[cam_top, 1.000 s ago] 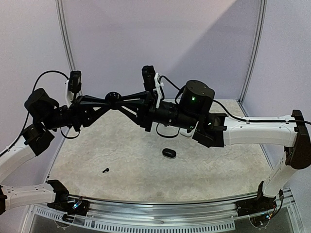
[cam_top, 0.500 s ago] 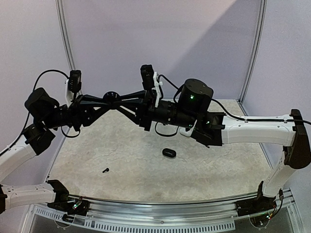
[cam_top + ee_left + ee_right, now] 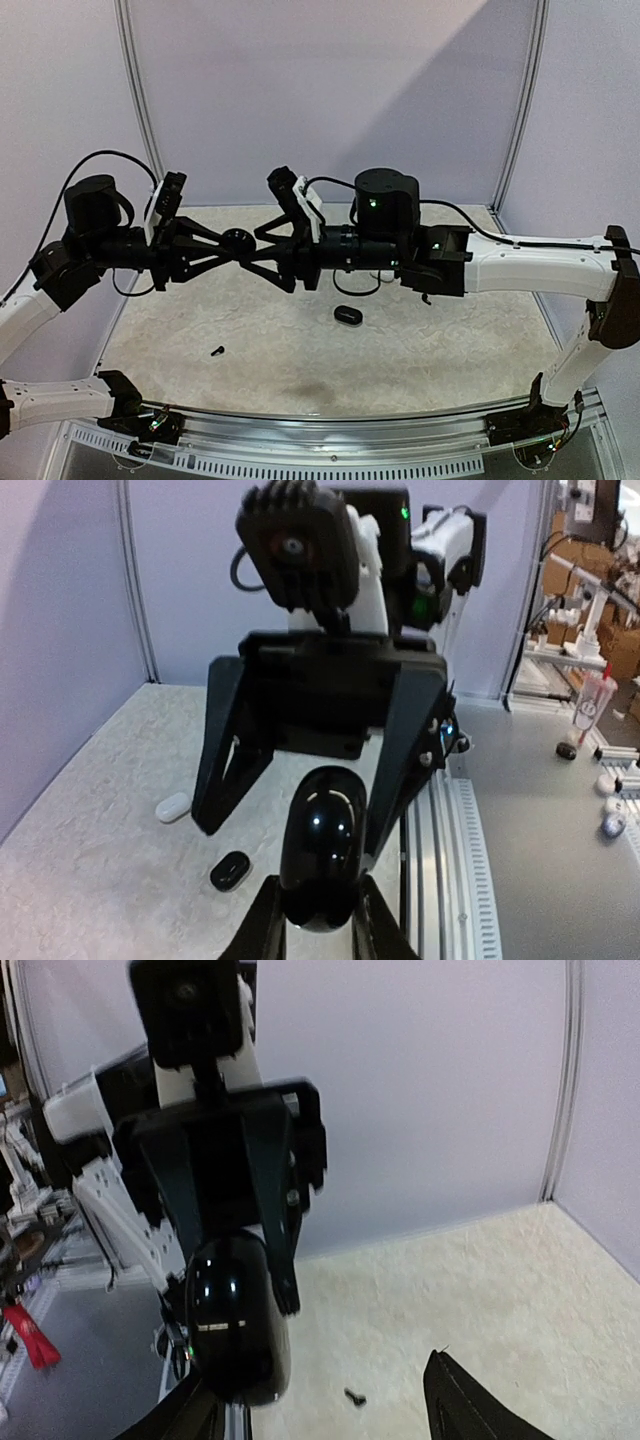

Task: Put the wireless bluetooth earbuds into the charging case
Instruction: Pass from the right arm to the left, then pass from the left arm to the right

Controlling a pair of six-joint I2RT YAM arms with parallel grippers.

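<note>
Left pincer [image 3: 237, 243] with glossy case [image 3: 320, 850], right pincer [image 3: 264, 256] block mid-air centre; mat [image 3: 420, 365] below: small case [image 3: 347, 314], earbuds [image 3: 217, 350].

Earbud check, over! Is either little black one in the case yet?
Left gripper shut on black case, held up. Right gripper open, facing it. Both black earbuds lie on table, not in. Nothing blocking them.

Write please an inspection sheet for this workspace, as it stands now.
Surface: pale mottled tabletop, no damage seen.
Job's things: black charging case held in the air; two black earbuds lying on the tabletop.
Clutter: black oval item and white oval item on the tabletop.
Grippers: left gripper, fingers shut on the case; right gripper open around it.
Cables: black cables loop off both arms.
Surroundings: lilac wall panels; grey bench beyond.
</note>
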